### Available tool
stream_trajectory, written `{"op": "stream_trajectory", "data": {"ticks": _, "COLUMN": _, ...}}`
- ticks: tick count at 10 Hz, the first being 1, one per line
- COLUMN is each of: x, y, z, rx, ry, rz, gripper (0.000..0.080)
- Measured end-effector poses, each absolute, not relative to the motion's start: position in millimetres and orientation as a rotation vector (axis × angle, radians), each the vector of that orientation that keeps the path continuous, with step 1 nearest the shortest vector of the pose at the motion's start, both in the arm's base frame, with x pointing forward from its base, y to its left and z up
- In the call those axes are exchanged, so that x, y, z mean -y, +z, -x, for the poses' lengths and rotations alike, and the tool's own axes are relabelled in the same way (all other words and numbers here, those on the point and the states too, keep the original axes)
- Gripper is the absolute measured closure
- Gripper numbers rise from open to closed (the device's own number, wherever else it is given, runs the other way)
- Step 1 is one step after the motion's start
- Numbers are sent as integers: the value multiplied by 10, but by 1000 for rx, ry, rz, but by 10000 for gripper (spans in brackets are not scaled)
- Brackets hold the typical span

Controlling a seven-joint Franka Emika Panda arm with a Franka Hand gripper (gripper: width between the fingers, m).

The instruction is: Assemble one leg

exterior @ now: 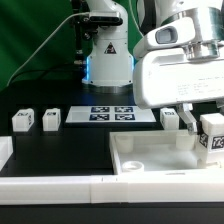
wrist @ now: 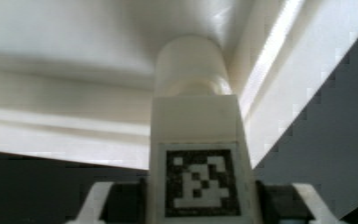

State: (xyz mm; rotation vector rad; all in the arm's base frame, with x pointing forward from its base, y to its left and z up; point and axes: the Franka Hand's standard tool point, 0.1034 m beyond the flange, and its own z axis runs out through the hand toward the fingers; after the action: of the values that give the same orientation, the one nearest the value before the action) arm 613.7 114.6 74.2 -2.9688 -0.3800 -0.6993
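My gripper (exterior: 206,128) is shut on one leg (exterior: 213,136), a small white block with a black-and-white tag. It holds the leg over the right end of the large white tray-like part (exterior: 150,158). In the wrist view the leg (wrist: 197,120) sits between my fingers (wrist: 119,202), tag facing the camera. Its rounded end points into an inner corner of the tray-like part (wrist: 69,90). Whether the end touches the corner cannot be told. The gripper in the wrist view (wrist: 199,208) shows only its fingertips.
Two more legs (exterior: 22,121) (exterior: 51,119) stand at the exterior view's left, and another (exterior: 170,119) stands behind the tray-like part. The marker board (exterior: 110,114) lies at the back middle. The robot's base (exterior: 107,55) rises behind it.
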Motion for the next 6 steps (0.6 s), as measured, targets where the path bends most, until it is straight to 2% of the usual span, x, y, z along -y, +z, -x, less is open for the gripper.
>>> {"op": "stream_trajectory", "data": {"ticks": 6, "x": -1147, "y": 742, "z": -6136, "rx": 380, "ry": -706, "rz": 2968, "gripper": 506}}
